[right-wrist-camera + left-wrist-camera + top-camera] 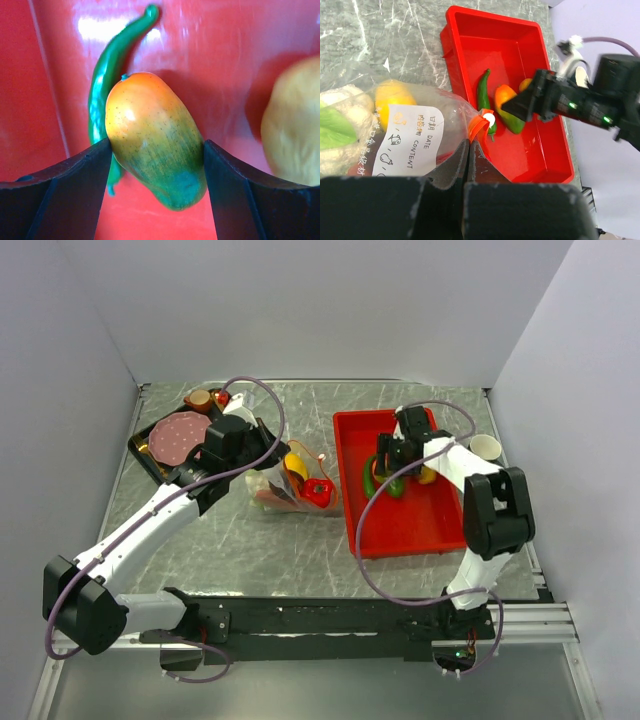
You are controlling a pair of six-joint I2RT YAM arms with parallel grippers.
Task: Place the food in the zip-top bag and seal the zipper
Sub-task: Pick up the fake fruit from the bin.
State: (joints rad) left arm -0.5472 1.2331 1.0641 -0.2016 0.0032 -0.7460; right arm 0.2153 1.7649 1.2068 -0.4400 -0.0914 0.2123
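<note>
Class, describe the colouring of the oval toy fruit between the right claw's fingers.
Oval toy fruit: orange fading to green, best in the right wrist view.

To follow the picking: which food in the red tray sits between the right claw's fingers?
The orange-to-green oval fruit. The slim green chili and the yellow piece lie outside the fingers.

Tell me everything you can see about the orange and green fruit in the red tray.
The fruit is a glossy, plastic-looking oval, orange at one end fading to speckled green. It lies in the red tray, against a green chili, a yellow piece nearby. The jaws of the right gripper touch its two sides.
</note>
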